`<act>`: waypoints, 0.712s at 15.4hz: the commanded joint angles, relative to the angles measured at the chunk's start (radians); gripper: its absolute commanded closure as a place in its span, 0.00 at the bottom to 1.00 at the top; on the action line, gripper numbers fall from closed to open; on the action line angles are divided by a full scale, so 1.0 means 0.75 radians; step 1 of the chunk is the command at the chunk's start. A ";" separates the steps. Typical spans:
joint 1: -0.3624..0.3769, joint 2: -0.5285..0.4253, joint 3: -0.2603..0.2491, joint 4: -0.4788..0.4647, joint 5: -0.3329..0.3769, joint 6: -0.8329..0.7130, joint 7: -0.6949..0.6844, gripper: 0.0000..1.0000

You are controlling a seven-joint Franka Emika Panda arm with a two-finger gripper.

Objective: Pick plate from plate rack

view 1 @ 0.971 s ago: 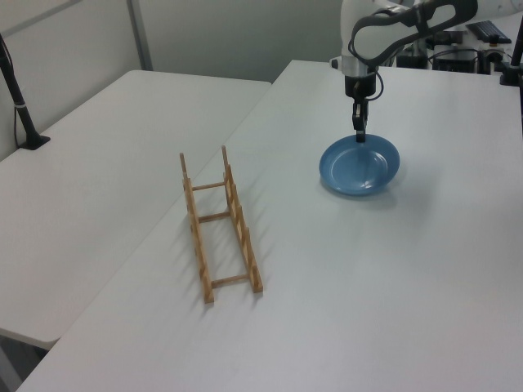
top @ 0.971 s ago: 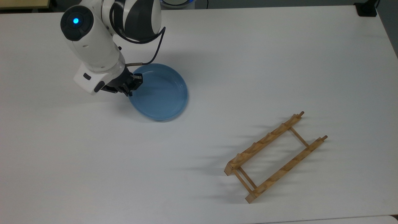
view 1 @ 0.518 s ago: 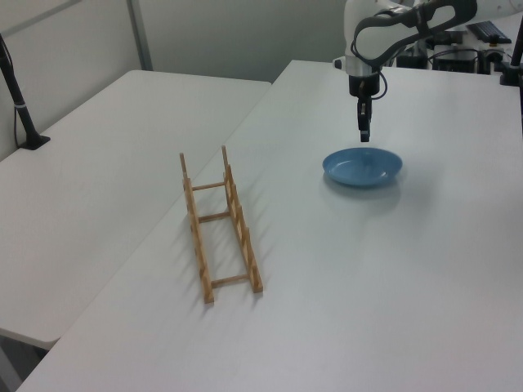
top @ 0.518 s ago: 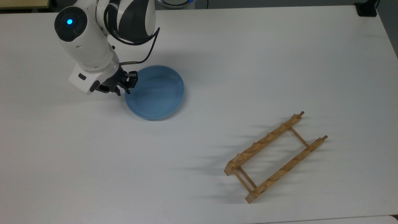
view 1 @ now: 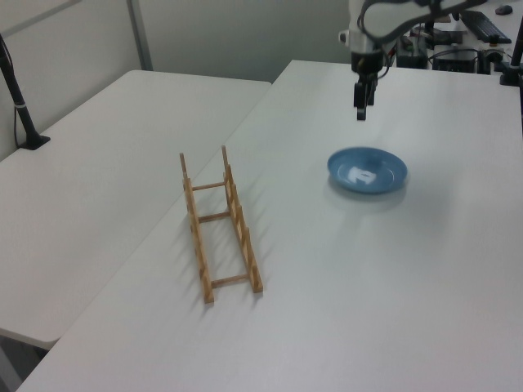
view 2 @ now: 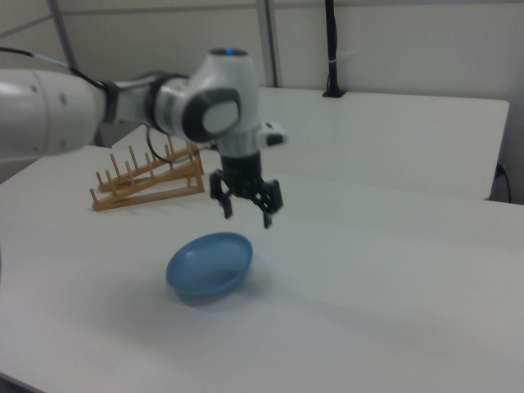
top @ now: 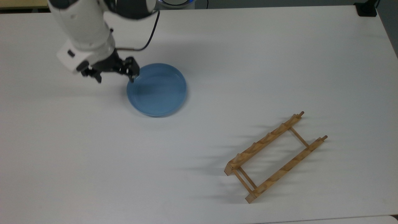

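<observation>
in the top view the plate [top: 157, 90] lies flat on the white desk [top: 248, 62], well apart from the plate rack [top: 275, 158] toward the top view's lower right. the pincer [top: 115, 74] hangs at the plate's left rim, fingers spread wide, holding nothing.

in the left view the pincer [view 1: 360, 104] hovers above the plate [view 1: 368, 171].

in the right view the open pincer [view 2: 246, 211] hangs clear above the plate [view 2: 210, 264], with the rack [view 2: 147, 184] behind.

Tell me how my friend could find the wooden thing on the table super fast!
Start with the big white table. In the top view, the blue plate lies flat near the end effector; go from it toward the top view's lower right. There stands the plate rack, alone: light-brown wood, ladder-like, with two rails of short pegs and nothing in it.
</observation>
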 commanded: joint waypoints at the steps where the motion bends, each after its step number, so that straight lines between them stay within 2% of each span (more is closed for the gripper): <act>1: 0.126 -0.194 -0.010 -0.044 -0.100 -0.184 0.200 0.00; 3: 0.161 -0.239 -0.001 -0.044 -0.102 -0.233 0.260 0.00; 7: 0.171 -0.323 0.001 -0.044 -0.098 -0.293 0.268 0.00; 11: 0.190 -0.352 0.001 -0.050 -0.091 -0.309 0.284 0.00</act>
